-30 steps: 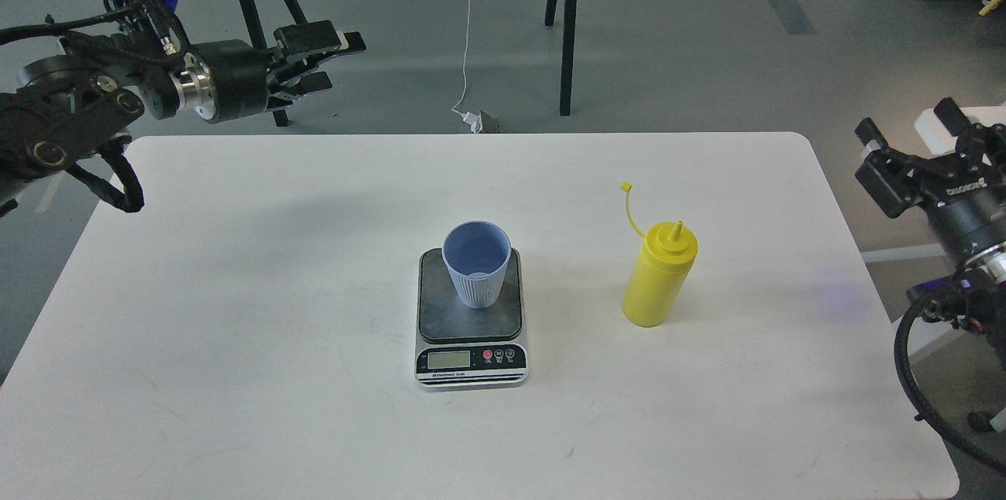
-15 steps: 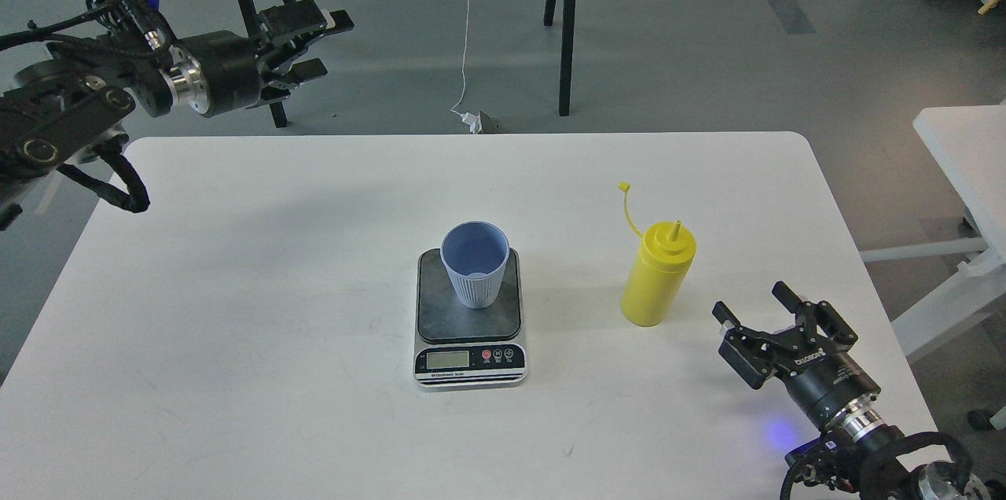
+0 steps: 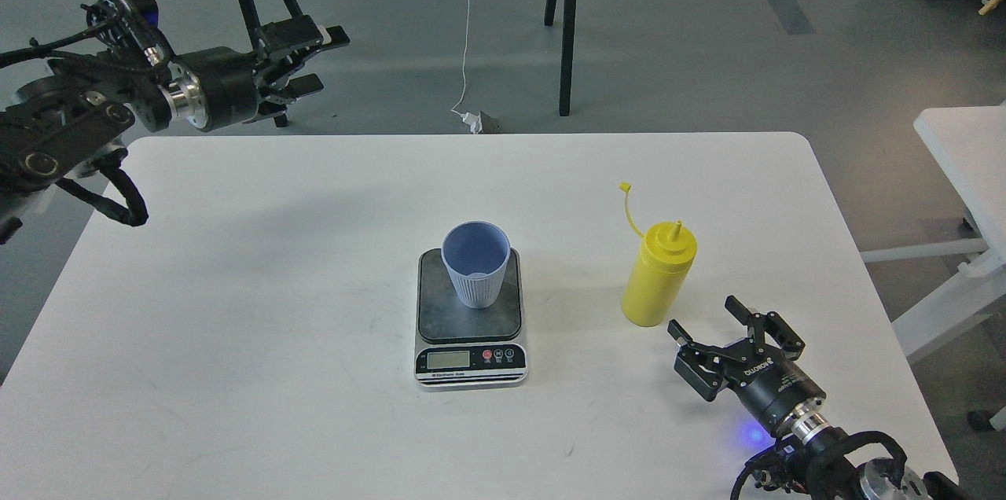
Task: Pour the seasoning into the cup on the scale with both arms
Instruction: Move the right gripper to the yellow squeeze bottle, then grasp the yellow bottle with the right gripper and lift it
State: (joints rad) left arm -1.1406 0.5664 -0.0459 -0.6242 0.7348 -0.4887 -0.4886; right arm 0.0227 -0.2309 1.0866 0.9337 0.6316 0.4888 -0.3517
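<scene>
The yellow squeeze bottle [image 3: 659, 273] stands upright on the white table, right of centre, its cap strap hanging open up to the left. The light-blue cup [image 3: 476, 262] stands upright on the dark plate of the scale [image 3: 470, 319] at the table's middle. My right gripper [image 3: 705, 318] is open and empty, low over the table just in front and to the right of the bottle, apart from it. My left gripper [image 3: 318, 58] is open and empty, held high beyond the table's far left corner.
The white table [image 3: 236, 288] reaches the near edge of the view. Black stand legs [image 3: 567, 20] and a white cable lie on the grey floor beyond it. A second white table [image 3: 967, 162] stands at the right.
My right gripper came in from the far right edge, dropped low and moved left toward the bottle. My left gripper drifted slightly left and back. Bottle, cup and scale have not moved.
</scene>
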